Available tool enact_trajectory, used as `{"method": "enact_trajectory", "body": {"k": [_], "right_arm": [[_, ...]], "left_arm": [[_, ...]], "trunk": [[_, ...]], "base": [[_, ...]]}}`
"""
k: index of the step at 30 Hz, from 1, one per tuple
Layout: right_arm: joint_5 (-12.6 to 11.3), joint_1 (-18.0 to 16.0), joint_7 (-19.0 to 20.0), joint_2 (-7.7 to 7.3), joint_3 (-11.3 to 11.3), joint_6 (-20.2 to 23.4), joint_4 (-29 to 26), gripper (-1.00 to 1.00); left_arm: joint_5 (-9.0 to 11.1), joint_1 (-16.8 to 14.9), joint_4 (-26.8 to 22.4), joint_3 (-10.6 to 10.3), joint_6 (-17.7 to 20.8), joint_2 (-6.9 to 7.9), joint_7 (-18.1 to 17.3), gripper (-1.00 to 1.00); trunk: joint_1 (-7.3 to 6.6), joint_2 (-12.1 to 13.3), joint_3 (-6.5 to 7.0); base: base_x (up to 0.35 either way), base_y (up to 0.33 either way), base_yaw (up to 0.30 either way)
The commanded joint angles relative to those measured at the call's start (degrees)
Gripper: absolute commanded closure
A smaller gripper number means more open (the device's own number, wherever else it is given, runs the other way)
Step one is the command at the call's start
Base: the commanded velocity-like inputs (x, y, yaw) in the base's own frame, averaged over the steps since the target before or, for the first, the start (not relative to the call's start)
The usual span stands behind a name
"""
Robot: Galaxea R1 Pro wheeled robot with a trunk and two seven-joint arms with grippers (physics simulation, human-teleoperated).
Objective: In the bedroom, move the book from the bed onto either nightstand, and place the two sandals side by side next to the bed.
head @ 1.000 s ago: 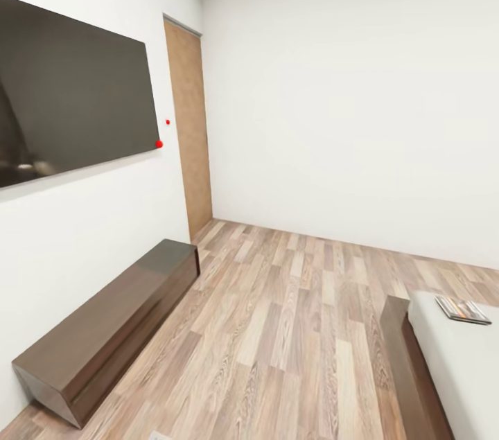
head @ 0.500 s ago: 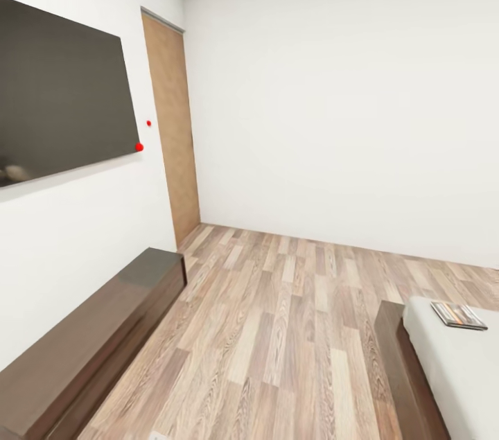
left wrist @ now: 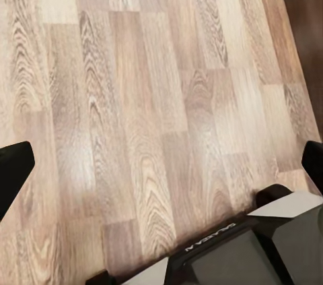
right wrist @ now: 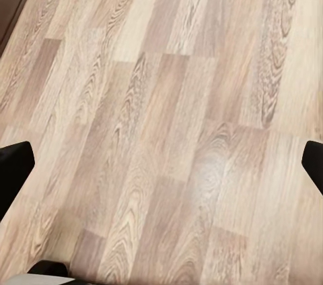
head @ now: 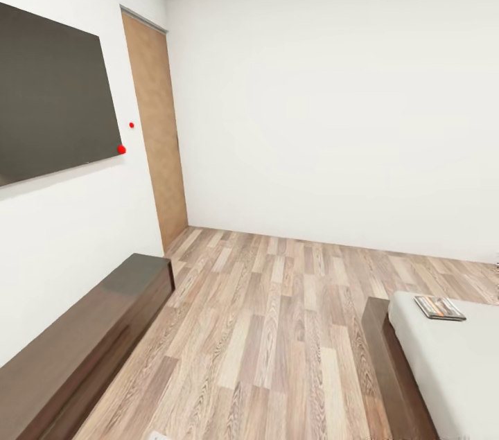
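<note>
Head view: bed (head: pixel 443 364) low at right, pale mattress on dark wooden frame. Book (head: pixel 439 308) lies flat on mattress near bed's far corner. Wood-plank floor (head: pixel 277 329) stretches from bed to long low dark cabinet (head: pixel 83 350) across room. Above cabinet, black wall screen (head: pixel 48 93); brown door (head: pixel 156 135) beyond it. Left gripper (left wrist: pixel 161 164) fingers spread wide over bare floor, nothing held. Right gripper (right wrist: pixel 161 164) same, fingers wide apart, empty.

bright, even, shadowless render; wide-angle edge stretch
</note>
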Motion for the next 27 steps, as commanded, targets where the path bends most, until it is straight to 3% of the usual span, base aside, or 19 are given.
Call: {"method": "enact_trajectory", "body": {"k": [1,19,27], "right_arm": [[0.61,-0.04,0.25,0.02,-0.47,-0.31,0.07,-1.0],[0.61,-0.06,0.25,0.02,-0.51,-0.31,0.07,-1.0],[0.61,-0.05,0.25,0.02,-0.51,-0.31,0.07,-1.0]], "left_arm": [[-0.6,-0.01,0.02,0.47,-0.25,0.02,-0.11,-1.0],[-0.6,-0.01,0.02,0.47,-0.22,0.02,-0.11,-1.0],[-0.6,-0.01,0.01,0.48,-0.19,0.02,-0.11,-1.0]], "trunk": [[0.02,-0.04,0.0],[0.02,-0.04,0.41],[0.02,-0.04,0.42]], "base": [[0.001,0.0,-0.149],[0.0,0.0,-0.167],[0.203,0.0,-0.055]]}}
